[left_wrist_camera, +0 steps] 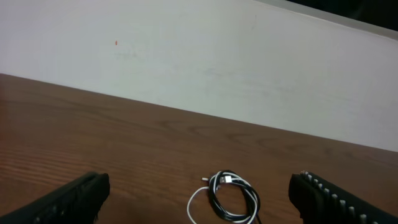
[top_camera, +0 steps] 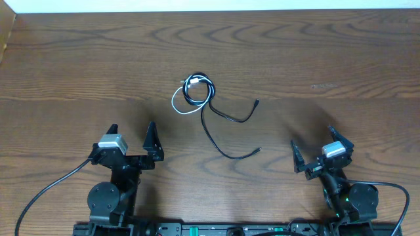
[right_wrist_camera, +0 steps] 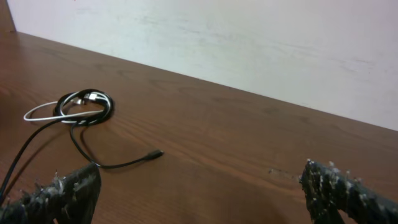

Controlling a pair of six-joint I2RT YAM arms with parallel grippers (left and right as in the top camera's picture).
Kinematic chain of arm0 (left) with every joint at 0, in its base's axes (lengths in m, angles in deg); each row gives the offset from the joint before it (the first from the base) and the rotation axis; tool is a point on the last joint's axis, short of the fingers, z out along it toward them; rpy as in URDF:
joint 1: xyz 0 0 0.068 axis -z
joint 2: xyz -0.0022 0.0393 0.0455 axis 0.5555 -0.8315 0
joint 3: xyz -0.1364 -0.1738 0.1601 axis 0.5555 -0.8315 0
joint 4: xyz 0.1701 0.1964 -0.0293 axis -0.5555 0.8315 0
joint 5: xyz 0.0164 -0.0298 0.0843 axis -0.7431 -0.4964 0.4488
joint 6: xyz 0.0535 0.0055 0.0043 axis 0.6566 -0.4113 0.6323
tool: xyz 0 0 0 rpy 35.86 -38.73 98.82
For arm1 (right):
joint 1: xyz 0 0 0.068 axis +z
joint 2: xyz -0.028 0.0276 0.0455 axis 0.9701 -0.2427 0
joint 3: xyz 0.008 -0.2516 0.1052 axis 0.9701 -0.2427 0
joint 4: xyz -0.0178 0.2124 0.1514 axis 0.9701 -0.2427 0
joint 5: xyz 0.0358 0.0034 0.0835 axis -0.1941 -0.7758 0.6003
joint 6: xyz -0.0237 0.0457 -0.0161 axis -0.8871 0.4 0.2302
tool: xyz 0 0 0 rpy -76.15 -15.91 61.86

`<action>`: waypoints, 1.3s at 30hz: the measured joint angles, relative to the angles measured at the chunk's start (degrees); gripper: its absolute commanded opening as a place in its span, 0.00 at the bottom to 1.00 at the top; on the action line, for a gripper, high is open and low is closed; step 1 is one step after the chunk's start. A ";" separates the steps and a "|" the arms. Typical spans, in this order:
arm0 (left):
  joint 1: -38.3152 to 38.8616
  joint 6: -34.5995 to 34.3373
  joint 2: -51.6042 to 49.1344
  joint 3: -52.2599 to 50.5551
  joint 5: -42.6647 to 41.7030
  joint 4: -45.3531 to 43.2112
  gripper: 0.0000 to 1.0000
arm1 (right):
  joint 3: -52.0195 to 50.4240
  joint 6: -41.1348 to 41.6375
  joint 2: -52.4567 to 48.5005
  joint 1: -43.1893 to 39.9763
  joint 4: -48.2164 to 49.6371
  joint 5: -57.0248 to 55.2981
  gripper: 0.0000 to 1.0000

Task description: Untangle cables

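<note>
The left gripper [top_camera: 132,128] and right gripper [top_camera: 312,137] are resting with jaws apart, the tangled black and white cables [top_camera: 197,92] lying untouched ahead of them

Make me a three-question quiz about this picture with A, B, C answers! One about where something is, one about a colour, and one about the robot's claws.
1. Where do the cables lie?
A. In the middle of the table.
B. On the floor.
C. Hanging off the far edge.

2. What colour is the short looped cord?
A. Red.
B. White.
C. Green.

3. How are the left gripper and right gripper?
A. Both shut on something.
B. One open, one shut.
C. Both open and empty.

Answers:
1 A, the bundle sits mid-table, touching neither gripper.
2 B, a white loop pokes out beside the black ones.
3 C, both pairs of fingers stand wide apart with nothing between them.
</note>
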 measured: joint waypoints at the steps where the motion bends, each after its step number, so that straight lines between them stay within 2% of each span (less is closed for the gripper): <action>1: 0.00 0.00 0.00 0.00 0.00 0.02 0.98 | 0.00 0.00 0.00 0.00 0.00 0.00 0.99; 19: 0.00 -0.04 -0.46 0.07 0.02 0.96 0.98 | 0.00 -0.02 0.00 0.00 0.00 0.00 0.99; 29: 0.00 0.02 -13.90 10.80 1.07 -0.07 0.98 | 0.00 0.00 0.00 0.00 0.00 0.00 0.99; 39: 0.00 0.00 -27.47 11.39 0.57 -10.93 0.98 | 0.00 0.00 0.00 0.00 0.00 0.00 0.99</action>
